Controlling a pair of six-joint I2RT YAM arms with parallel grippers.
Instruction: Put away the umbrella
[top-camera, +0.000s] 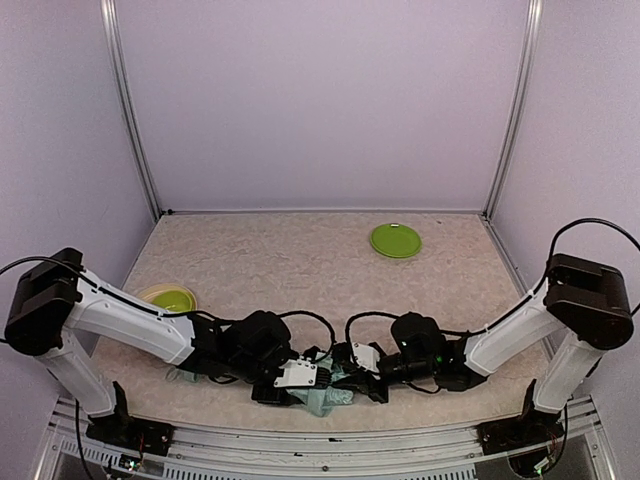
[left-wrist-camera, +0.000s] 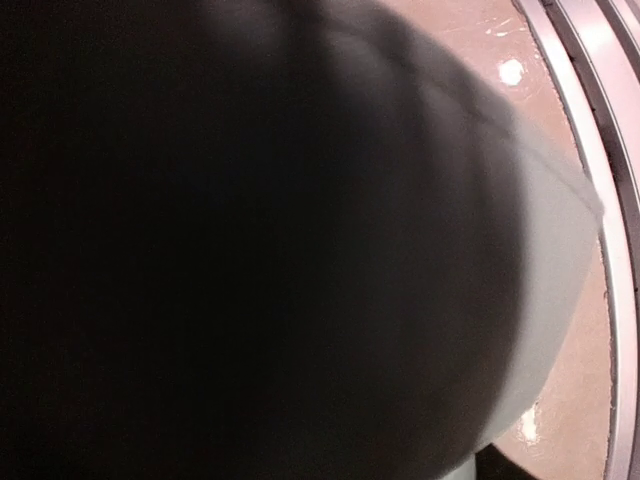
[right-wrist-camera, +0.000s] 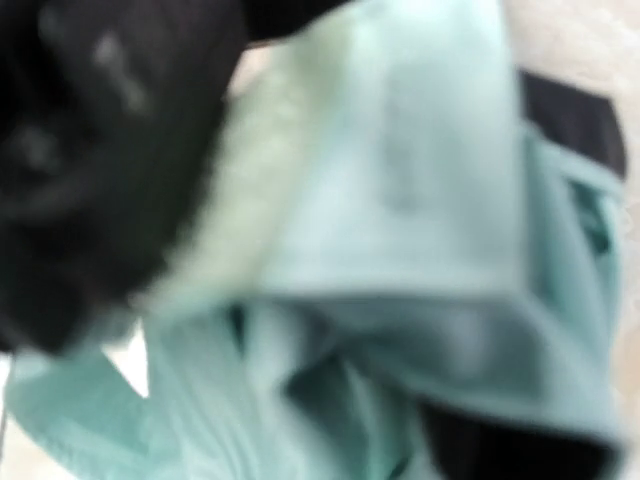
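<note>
The umbrella (top-camera: 327, 397) is a crumpled pale mint bundle at the near middle of the table, wedged between my two grippers. My left gripper (top-camera: 300, 378) presses on it from the left and my right gripper (top-camera: 358, 372) from the right. Their fingertips are buried in the fabric, so I cannot tell whether they are open or shut. In the left wrist view the fabric (left-wrist-camera: 540, 300) lies against the lens and most of the frame is dark. In the right wrist view blurred mint folds with black gripper parts fill the frame. The handle and shaft are hidden.
A green plate (top-camera: 396, 240) lies at the far right of the table. A yellow-green bowl (top-camera: 168, 298) sits at the left behind my left arm. The table's metal front rail (left-wrist-camera: 610, 200) runs just beside the umbrella.
</note>
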